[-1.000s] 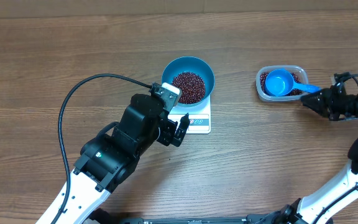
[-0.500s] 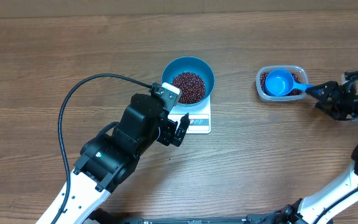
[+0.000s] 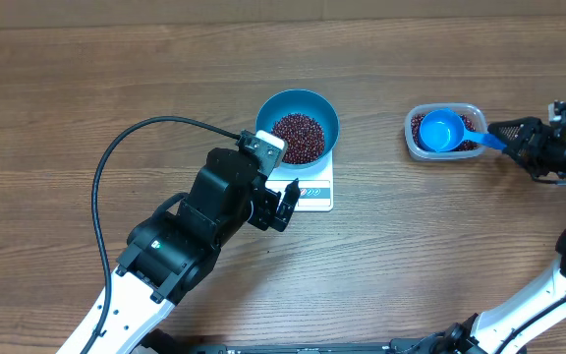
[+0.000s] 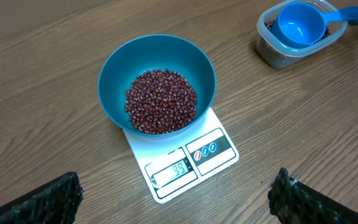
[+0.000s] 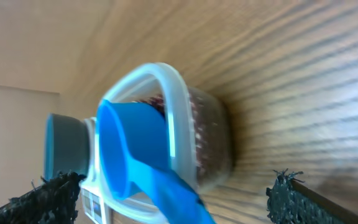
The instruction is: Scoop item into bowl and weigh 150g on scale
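The blue bowl [image 3: 271,110] stands on the white scale [image 3: 314,195] and holds a heap of red-brown beans [image 3: 298,138]. From the left wrist, the bowl [image 4: 114,74], its beans [image 4: 161,101] and the scale [image 4: 219,149] lie ahead; the display reads 99. My left gripper [image 3: 275,208] hovers open just short of the scale, its fingers [image 4: 48,199] wide apart with nothing between them. At the far right, my right gripper [image 3: 514,146] is open. The blue scoop's [image 3: 443,130] handle points between its fingers without touching either.
The scoop [image 5: 132,149] rests in a clear plastic container [image 3: 472,111] that also holds beans, right of the scale. That container [image 5: 207,137] fills the right wrist view. A black cable [image 3: 116,162] loops over the table left of my left arm.
My right gripper has opened, let go of the scoop's handle and drawn back to the right. The scoop stays in the container. The left arm has not moved.
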